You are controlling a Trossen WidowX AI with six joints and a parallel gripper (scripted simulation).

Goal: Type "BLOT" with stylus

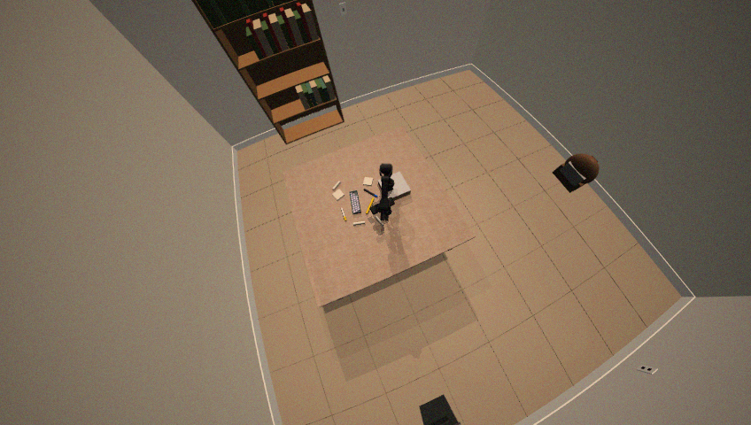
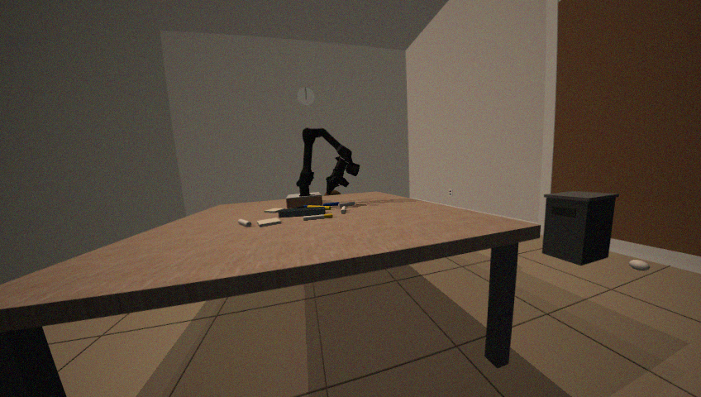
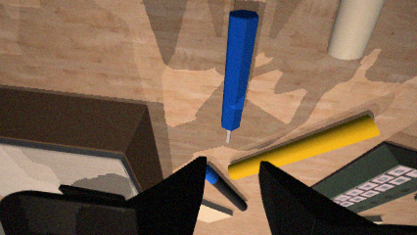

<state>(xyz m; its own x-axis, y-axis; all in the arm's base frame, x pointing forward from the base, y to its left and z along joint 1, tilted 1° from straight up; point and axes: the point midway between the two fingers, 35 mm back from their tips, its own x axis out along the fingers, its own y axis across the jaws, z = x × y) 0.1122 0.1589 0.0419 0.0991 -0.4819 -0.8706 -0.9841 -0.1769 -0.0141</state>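
Observation:
The blue six-sided stylus (image 3: 239, 69) lies on the desk in the wrist view, its thin pale tip pointing down toward my fingers. My gripper (image 3: 232, 165) (image 2: 329, 191) is open, with nothing between its fingers. In the wrist view its fingertips are just below the stylus tip and not touching the stylus. The keyboard (image 1: 355, 202) (image 2: 301, 212) (image 3: 392, 158) is dark with pale keys. It lies on the desk to the right of the fingers in the wrist view, where only its corner shows. Its key letters are too small to read.
A yellow stick (image 1: 369, 205) (image 3: 303, 148) lies between stylus and keyboard. A black-and-blue marker (image 1: 369, 192) (image 3: 230, 193) on the desk shows through the gap between the fingers. A cream cylinder (image 1: 359, 223) (image 3: 356, 29) lies near the stylus. The arm's base block (image 1: 398, 185) (image 3: 73, 117) stands on the left in the wrist view.

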